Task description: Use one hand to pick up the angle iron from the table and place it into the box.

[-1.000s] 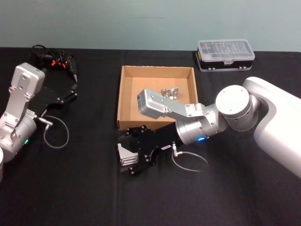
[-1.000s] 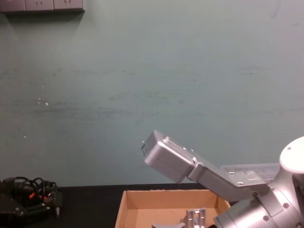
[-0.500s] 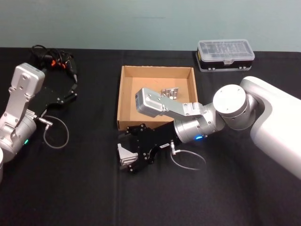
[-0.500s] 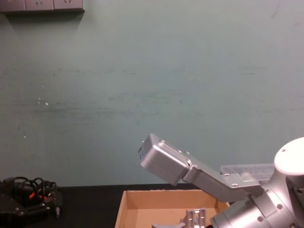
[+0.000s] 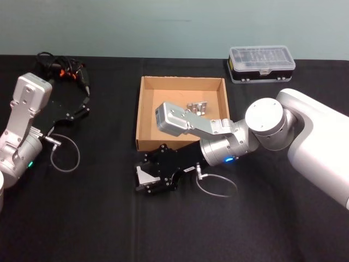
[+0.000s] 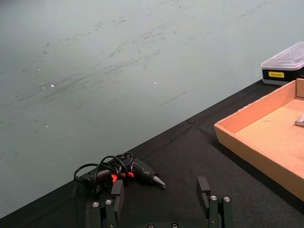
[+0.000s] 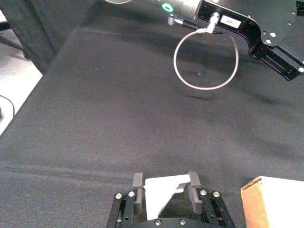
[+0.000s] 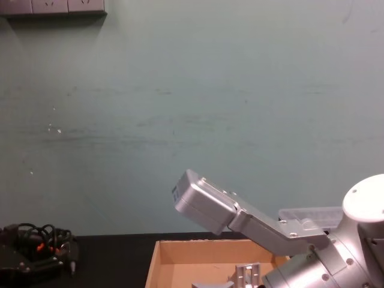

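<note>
Right gripper (image 5: 146, 180) closes on angle iron (image 7: 161, 194), apparently beside box (image 5: 140, 117).

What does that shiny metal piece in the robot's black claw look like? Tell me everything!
The angle iron is a small, pale silvery bracket that looks like metal, with a slanted, triangle-like face. It sits between the two fingers of the right gripper, which are closing on its sides. It is just in front of the box, near its front left corner, low over the table. Whether it touches the tabletop cannot be told.
</note>
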Robot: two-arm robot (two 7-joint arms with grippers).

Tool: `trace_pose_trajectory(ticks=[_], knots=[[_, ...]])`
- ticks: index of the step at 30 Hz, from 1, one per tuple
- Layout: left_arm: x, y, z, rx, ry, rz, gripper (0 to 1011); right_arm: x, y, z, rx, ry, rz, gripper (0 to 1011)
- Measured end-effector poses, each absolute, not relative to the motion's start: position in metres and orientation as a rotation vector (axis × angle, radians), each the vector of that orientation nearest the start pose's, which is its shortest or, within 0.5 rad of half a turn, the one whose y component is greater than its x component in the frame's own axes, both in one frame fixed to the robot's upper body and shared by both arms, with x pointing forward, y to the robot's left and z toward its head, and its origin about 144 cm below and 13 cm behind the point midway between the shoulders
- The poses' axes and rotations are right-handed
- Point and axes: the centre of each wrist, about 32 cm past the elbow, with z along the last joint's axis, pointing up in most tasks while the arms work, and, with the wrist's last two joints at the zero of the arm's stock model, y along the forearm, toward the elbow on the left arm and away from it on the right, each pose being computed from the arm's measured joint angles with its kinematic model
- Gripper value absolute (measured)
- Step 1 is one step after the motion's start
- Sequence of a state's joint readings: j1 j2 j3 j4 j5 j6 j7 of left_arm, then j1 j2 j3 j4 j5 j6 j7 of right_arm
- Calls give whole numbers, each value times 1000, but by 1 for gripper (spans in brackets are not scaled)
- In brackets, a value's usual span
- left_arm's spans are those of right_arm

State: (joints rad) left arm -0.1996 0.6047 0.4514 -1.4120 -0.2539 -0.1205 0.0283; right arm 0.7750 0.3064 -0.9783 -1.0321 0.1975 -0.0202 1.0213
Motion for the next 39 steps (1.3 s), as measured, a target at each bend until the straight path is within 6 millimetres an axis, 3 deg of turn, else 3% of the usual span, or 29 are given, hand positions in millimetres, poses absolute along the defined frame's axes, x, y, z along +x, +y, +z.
trace_pose_trajectory(ticks=[3, 12, 18, 29, 39], knots=[[489, 310, 1140, 304, -285, 1248, 1000, 599, -145, 1187, -576, -190, 69, 540], [489, 310, 1140, 304, -285, 1248, 1000, 597, -145, 1189, -572, -191, 69, 537], [489, 310, 1140, 304, -285, 1248, 1000, 595, -152, 1205, -519, -205, 31, 537], [489, 310, 1140, 304, -285, 1248, 1000, 595, -180, 1248, -358, -270, -204, 537], [489, 310, 1140, 304, -285, 1248, 1000, 608, -201, 1246, -329, -272, -462, 537]])
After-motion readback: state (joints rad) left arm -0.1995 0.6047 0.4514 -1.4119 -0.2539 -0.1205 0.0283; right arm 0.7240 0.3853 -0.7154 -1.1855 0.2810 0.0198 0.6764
